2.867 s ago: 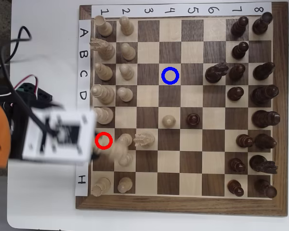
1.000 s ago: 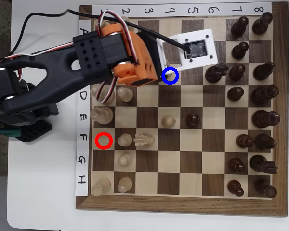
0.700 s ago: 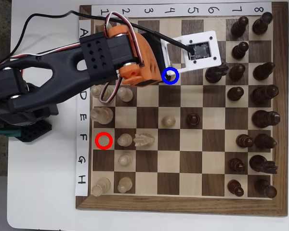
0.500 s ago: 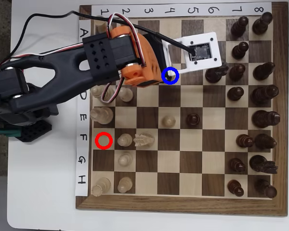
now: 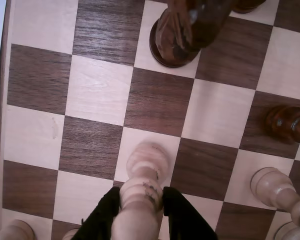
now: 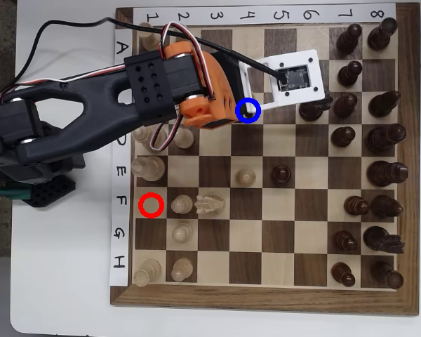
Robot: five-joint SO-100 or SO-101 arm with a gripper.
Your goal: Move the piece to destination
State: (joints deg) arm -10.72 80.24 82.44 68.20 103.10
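Observation:
In the wrist view my gripper (image 5: pixel 140 202) is shut on the piece (image 5: pixel 142 175), a slim light-tan wooden chess piece, with a black finger (image 5: pixel 106 212) on each side of it. Its far end lies over a light square; I cannot tell whether it touches the board. In the overhead view the arm's orange body (image 6: pixel 196 84) hangs over the board (image 6: pixel 266 298) and hides the gripper. The blue ring (image 6: pixel 248 111) marks the destination square right at the arm's tip, and only a pale speck shows inside it. The red ring (image 6: pixel 151 205) marks a square at the left.
A dark knight (image 5: pixel 182 30) stands just ahead and a dark pawn (image 5: pixel 287 122) to the right in the wrist view. Light pawns (image 5: pixel 272 190) stand at lower right. Overhead, dark pieces (image 6: pixel 379 140) fill the right columns and light pieces (image 6: pixel 182 205) the left.

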